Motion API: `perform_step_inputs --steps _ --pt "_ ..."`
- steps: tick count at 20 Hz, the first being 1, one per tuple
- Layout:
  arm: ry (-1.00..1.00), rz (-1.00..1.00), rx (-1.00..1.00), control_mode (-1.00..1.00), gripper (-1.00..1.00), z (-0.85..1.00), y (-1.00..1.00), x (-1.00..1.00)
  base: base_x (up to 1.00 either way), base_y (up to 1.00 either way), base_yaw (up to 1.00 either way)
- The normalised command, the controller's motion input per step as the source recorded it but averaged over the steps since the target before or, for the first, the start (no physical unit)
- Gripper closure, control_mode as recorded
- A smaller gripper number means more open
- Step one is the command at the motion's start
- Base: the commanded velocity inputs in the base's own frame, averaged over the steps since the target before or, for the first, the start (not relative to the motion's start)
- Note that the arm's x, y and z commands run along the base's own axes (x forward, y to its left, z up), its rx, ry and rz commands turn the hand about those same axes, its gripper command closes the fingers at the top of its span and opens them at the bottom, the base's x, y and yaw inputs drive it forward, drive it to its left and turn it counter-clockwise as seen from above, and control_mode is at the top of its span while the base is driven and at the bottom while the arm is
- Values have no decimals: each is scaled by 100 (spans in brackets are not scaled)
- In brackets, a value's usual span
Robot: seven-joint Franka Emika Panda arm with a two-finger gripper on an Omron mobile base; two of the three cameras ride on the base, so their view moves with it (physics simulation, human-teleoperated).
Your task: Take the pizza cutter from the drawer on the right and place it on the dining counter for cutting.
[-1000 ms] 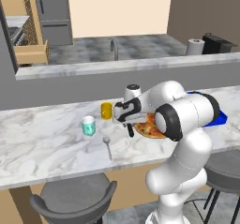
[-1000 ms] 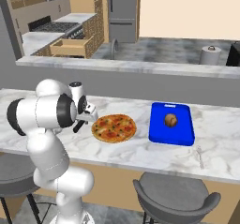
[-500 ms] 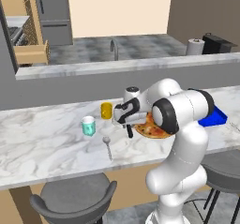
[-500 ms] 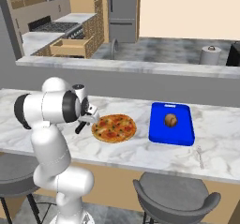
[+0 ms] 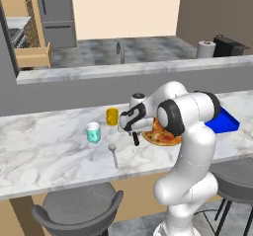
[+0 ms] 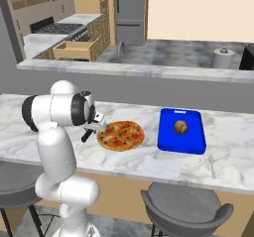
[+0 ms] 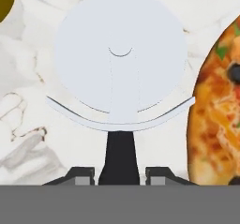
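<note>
1. Gripper (image 7: 119, 174) is clamped on the pizza cutter (image 7: 119, 73), a finger tip on each side of the black handle, and the round silver wheel stands out in front of the hand.
2. From the left base view, the gripper (image 5: 132, 130) hangs low over the dining counter (image 5: 44, 146), and the cutter's dark handle (image 5: 136, 138) pokes down just beside the pizza (image 5: 160, 134).
3. Over on the right base view, that same dark handle (image 6: 87, 134) slants down toward the marble, just left of the pizza (image 6: 120, 135). Whether it touches the surface, I cannot tell.
4. Hand view puts the pizza's edge (image 7: 215, 115) right beside the wheel, red sauce and dark olives showing, with white-grey marble under the blade.
5. On the counter to the robot's left sits a yellow cup (image 5: 112, 116), a teal cup (image 5: 93, 132) nearer the front, and a silver spoon (image 5: 113, 153) lying flat between the cups and the counter's near edge.
6. Right of the pizza lies a blue tray (image 6: 181, 131) with a round brown item (image 6: 180, 127) on it, and a fork (image 6: 212, 165) rests close to the near edge.
7. Back in the kitchen, the drawer (image 6: 74, 49) stands pulled out, its light wooden box open to view.
8. A paper towel roll (image 6: 222, 59) stands on the far worktop behind the grey ledge.
</note>
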Motion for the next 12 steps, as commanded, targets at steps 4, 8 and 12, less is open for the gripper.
perform_step_inputs --steps 4,8,12 --pt "0 0 0 -100 100 -16 0 11 0 0 0" --pt "0 0 0 -100 -100 -9 0 4 0 0 0" --pt "0 0 0 -100 -100 -1 0 0 0 0 0"
